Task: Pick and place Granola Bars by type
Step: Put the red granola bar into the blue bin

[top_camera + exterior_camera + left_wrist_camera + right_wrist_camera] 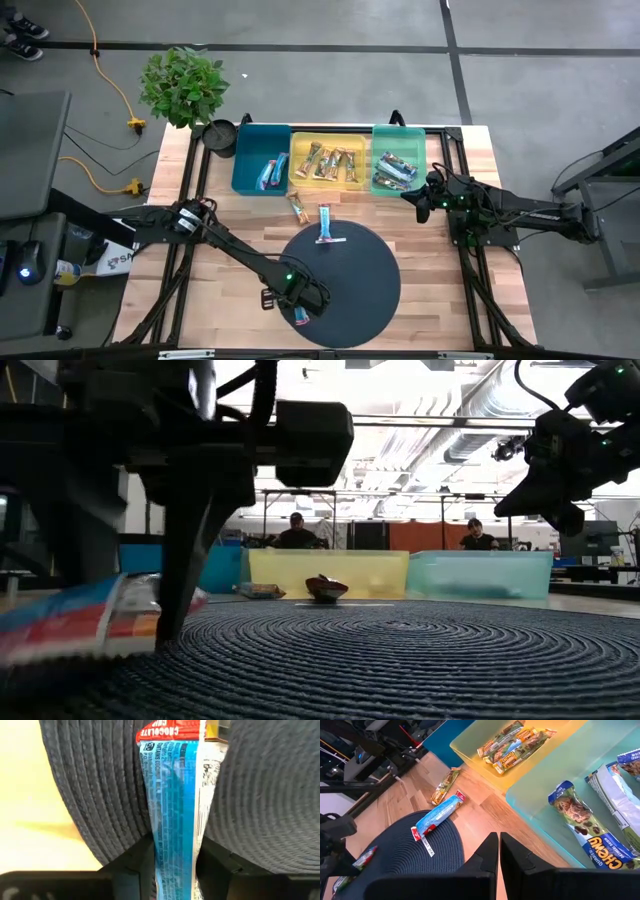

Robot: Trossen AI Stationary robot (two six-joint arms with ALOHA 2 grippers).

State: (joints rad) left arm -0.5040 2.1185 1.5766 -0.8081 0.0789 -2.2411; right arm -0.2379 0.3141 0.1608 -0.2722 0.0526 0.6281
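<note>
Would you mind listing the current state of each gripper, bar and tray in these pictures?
Left gripper: down on the round mat, fingers either side of a blue bar.
Blue bar: lying on the mat between those fingers.
Second blue bar: loose at the mat's far edge.
Tan bar: loose on the table.
Right gripper: shut, empty, beside the green tray.
Teal tray: holds blue bars.
Yellow tray: holds tan bars.
Green tray: holds several bars.

Even, bright overhead light fills the room, and ceiling fixtures glare white in the low view. There the near blue bar [95, 618] and the woven mat [400, 660] blur, and the left arm is a dark silhouette. The table [440, 290] shows only soft, faint shadows.
</note>
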